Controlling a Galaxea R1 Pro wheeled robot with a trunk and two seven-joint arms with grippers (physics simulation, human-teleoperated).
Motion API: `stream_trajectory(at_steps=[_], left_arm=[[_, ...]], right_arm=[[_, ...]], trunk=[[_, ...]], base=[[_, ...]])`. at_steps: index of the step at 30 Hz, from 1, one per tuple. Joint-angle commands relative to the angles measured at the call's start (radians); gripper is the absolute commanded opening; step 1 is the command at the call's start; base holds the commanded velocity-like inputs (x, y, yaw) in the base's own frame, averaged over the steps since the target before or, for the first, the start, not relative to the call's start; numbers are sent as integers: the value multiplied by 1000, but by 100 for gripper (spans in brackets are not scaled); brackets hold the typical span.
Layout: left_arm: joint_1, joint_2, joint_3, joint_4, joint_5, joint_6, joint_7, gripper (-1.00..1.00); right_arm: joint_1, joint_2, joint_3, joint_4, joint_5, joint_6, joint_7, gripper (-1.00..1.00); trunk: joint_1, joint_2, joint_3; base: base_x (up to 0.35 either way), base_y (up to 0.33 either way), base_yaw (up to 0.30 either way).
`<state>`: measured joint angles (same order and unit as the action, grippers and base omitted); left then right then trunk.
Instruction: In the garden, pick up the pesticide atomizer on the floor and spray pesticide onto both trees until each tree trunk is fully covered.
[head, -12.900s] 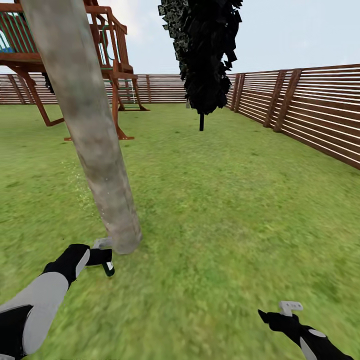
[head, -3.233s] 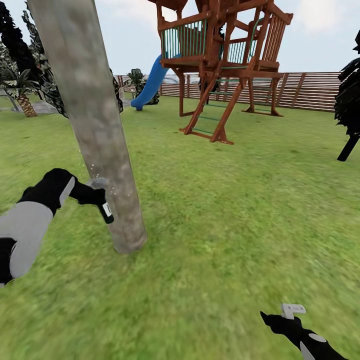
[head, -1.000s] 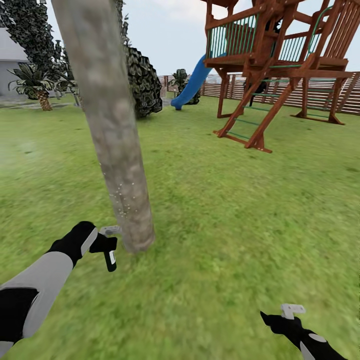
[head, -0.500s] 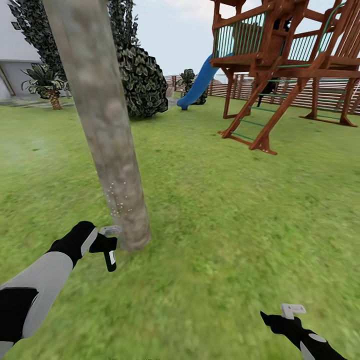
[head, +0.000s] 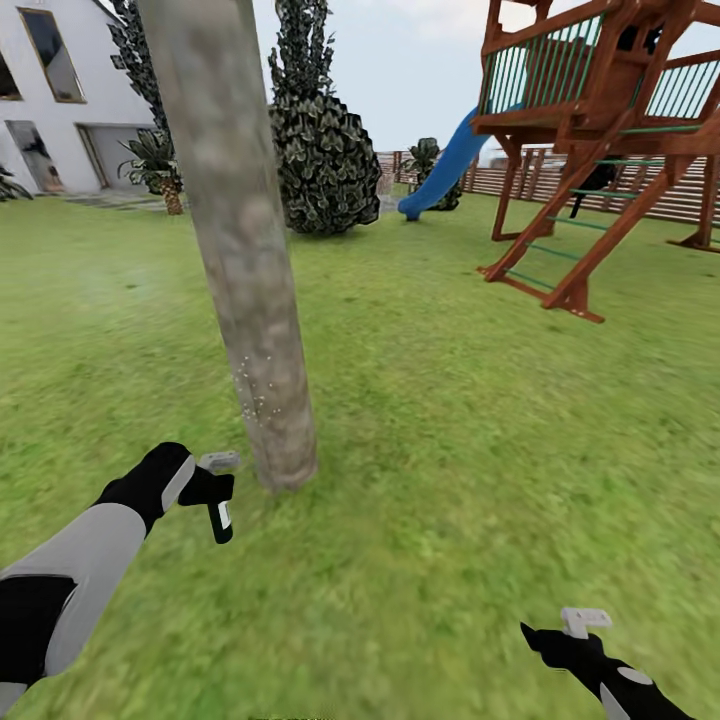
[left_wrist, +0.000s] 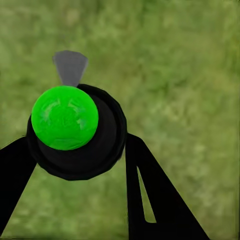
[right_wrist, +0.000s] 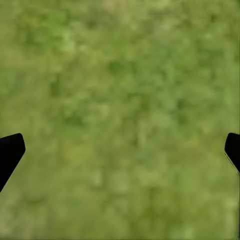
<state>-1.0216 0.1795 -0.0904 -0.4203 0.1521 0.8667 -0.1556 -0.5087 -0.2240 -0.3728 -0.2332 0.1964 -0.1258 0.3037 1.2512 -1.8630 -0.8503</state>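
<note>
Nearest, at the right, the right tool (head: 585, 622) hangs low over the lawn (head: 480, 450) with nothing in it; its wrist view shows the two finger tips wide apart over bare grass.

At the left, a little farther off, the left tool (head: 205, 490) is clamped on the atomizer (head: 220, 515). The wrist view shows the dark round body with its green spot (left_wrist: 64, 117) pinched between the black fingers (left_wrist: 150, 195). The bottle hangs tilted, its base down toward the grass, its grey head (head: 219, 461) up and pointing at the trunk (head: 250, 290) from just beside its foot.

To spray well from here, I would judge that the nozzle has to stay aimed square at the bark and climb slowly. The only specks (head: 255, 395) I can make out sit in a small patch low on the near side; the long stretch above looks bare. The far side is hidden, so the robot probably has to circle round. The grip looks firm, but squeezing harder may twist the bottle off its aim.

The atomizer is small and dark, with a white label on its side. The trunk is thick, mottled grey and tan, and leans left as it rises.

Far behind stand a bush (head: 325, 165), a wooden play frame (head: 600, 120) with a blue slide (head: 445, 170), and a white house (head: 70, 90).
</note>
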Motion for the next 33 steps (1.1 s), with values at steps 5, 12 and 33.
stream_trajectory(at_steps=[5, 12, 33], left_arm=[[0, 0, 0, 0, 0, 0, 1, -100], [0, 0, 0, 0, 0, 0, 1, -100], [-449, 15, -163, 184, -18, 160, -75, -100]], right_arm=[[0, 0, 0, 0, 0, 0, 0, 100], [0, 0, -1, 0, 0, 0, -1, 100], [0, 0, 0, 0, 0, 0, -1, 100]], trunk=[[0, 0, 0], [0, 0, 0], [0, 0, 0]], base=[[0, -277, 248], [68, -249, -47], [3, -4, -11]])
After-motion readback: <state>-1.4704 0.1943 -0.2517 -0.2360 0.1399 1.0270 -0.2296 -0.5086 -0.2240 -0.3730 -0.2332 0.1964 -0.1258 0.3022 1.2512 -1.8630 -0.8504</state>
